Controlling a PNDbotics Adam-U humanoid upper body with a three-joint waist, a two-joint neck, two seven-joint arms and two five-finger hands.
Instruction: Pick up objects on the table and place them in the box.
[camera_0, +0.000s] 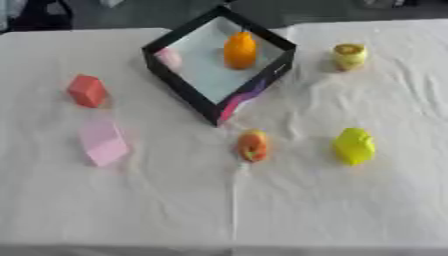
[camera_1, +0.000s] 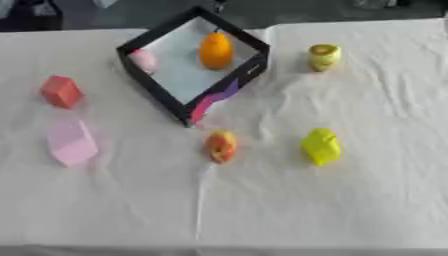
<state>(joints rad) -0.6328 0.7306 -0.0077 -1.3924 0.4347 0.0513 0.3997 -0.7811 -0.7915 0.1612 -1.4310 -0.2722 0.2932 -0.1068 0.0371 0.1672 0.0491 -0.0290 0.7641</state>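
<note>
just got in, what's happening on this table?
Nothing is being handled right now; no robot hand shows in either view. A black-walled box sits on the white cloth, turned corner-on, and already holds an orange object and a small pink one. Still out on the cloth: a red block and a pink block to the left, an orange-red object just in front of the box, a yellow object to the right, and a small yellow cup-like item beside the box's right corner.

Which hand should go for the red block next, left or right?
Probably the left. The red block lies on the robot's left, left of the box. Neither hand is in view, so side alone decides.
</note>
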